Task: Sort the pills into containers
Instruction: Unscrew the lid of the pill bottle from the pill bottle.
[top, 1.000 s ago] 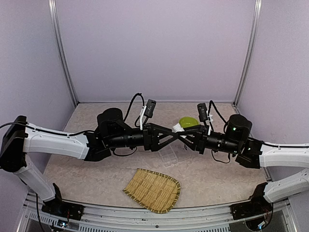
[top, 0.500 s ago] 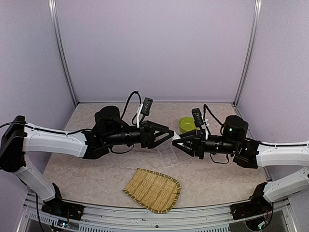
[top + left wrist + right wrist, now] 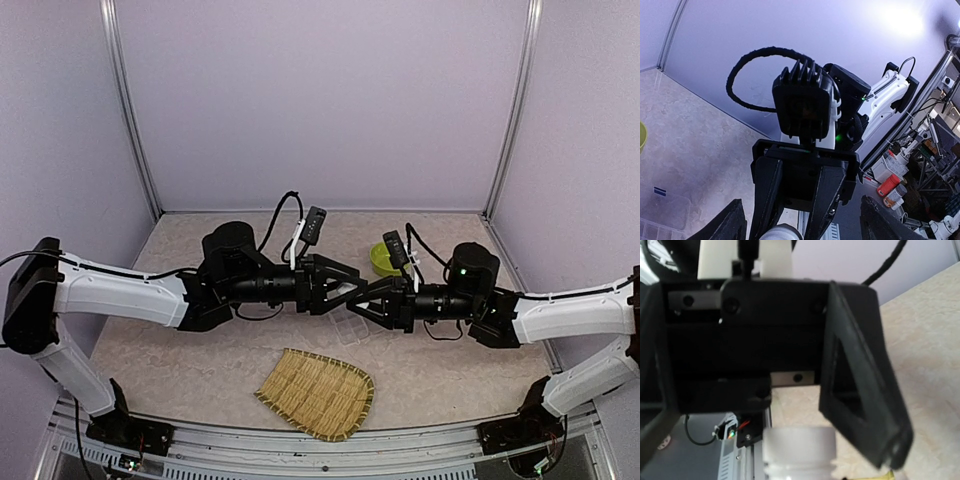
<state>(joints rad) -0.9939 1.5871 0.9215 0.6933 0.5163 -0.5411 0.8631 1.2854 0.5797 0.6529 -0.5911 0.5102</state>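
Bamboo tray: the woven tray (image 3: pixel 318 392) lies flat on the surface (image 3: pixel 200 360), closest to the arm bases and apart from the other things.
Containers: the clear compartment box (image 3: pixel 350 330) lies flat on the surface just beyond the tray. It sits under the spot where the two arms meet and is partly hidden by them. The left wrist view shows one corner with a small dark-blue mark.
Right pincer: the right pincer (image 3: pixel 362 297) is clamped on a white bottle (image 3: pixel 798 450), held above the containers and pointing at the left arm.
Left pincer: the left pincer (image 3: pixel 355 286) faces it tip to tip with jaws spread wide, one finger on each side of the bottle. I cannot tell whether either finger touches it.
Green bowl: the bowl (image 3: pixel 385 258) stands farther back, just beyond the right pincer.
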